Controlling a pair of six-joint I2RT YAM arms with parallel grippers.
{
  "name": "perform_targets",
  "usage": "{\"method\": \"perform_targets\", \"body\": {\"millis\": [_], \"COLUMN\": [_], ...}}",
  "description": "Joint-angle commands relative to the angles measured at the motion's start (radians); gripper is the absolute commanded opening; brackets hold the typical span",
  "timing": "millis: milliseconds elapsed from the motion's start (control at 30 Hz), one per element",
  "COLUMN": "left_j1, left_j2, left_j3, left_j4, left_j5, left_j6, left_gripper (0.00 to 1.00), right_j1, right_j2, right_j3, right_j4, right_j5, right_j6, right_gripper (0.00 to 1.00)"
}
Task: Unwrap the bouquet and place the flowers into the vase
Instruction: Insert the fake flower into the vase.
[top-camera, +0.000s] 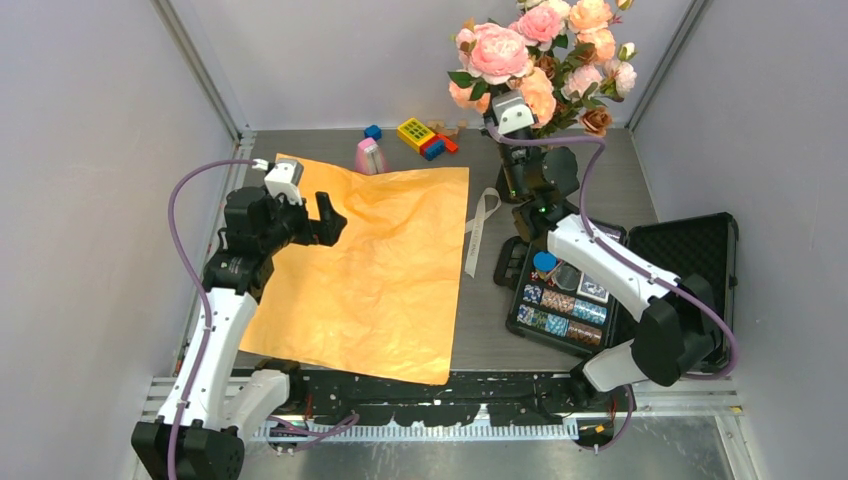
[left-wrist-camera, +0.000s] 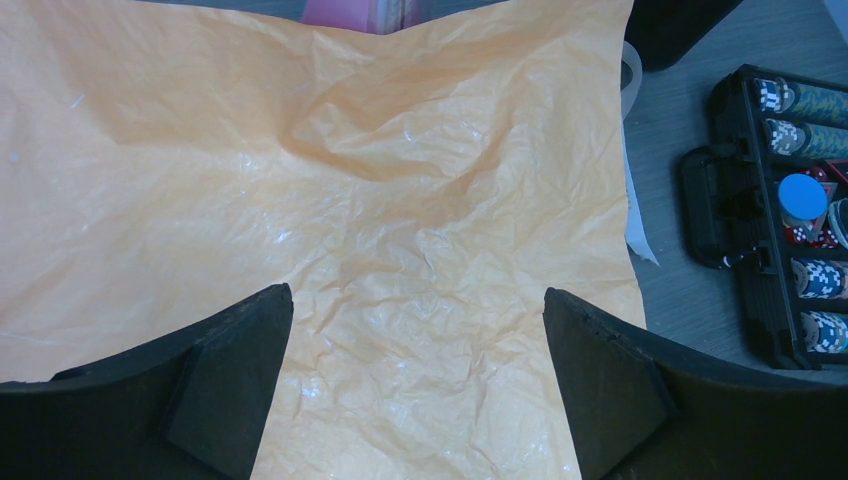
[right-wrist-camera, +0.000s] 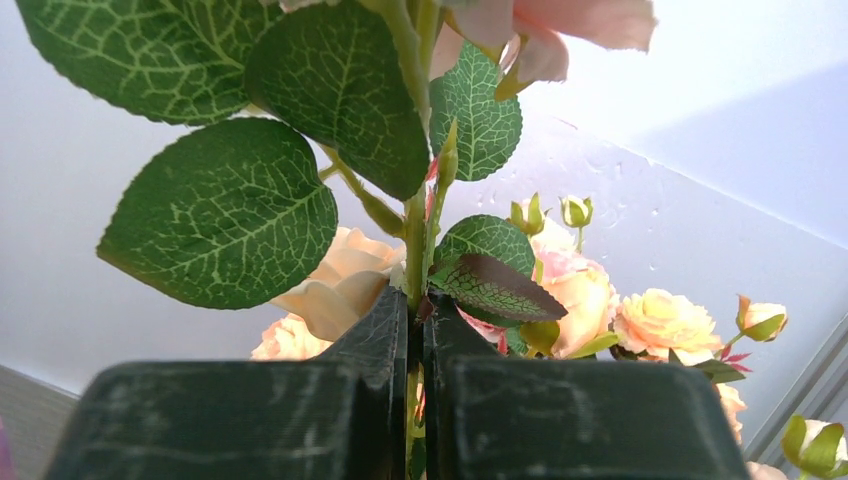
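Soft, even light fills the top view. The orange paper (top-camera: 370, 260) glows without hard glare, and only faint shadows lie on the tabletop (top-camera: 490, 330) just right of the paper. In the left wrist view small white glints sit near the paper's middle, and the left claw (left-wrist-camera: 415, 296) over the paper's left part is dark and featureless. In the right wrist view the flowers (right-wrist-camera: 220, 215) are backlit by a bright wall (right-wrist-camera: 700, 130): leaves crisp, blooms softer, right claw (right-wrist-camera: 415, 320) blurred.
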Motion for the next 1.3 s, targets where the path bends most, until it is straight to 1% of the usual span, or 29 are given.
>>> {"method": "perform_targets", "body": {"millis": [0, 400, 800, 1000, 1267], "left_j1": [0.006, 0.005, 0.005, 0.005, 0.006], "left_j2": [-0.006, -0.013, -0.02, -0.023, -0.027], "left_j3": [0.001, -0.002, -0.005, -0.008, -0.015], "left_j4": [0.037, 0.033, 0.031, 0.033, 0.04], "left_j5": [-0.015, -0.038, -0.075, -0.08, -0.088], "left_j6": [0.019, 0.016, 0.007, 0.003, 0.005], "left_gripper": [1.0, 1.0, 1.0, 1.0, 1.0], "right_j1": [-0.01, -0.014, -0.037, -0.061, -0.108], "right_j2": [-0.016, -0.054, -0.142, -0.131, -0.1], "right_j3": [0.068, 0.083, 0.091, 0.073, 0.037], "right_j4": [0.076, -0.026, -0.209, -0.148, -0.02], "right_j5": [-0.024, -0.006, -0.009, -0.011, -0.009], "right_j6": [-0.021, -0.017, 0.045, 0.067, 0.169], "right_gripper": [0.0, 0.0, 0.0, 0.0, 0.0]}}
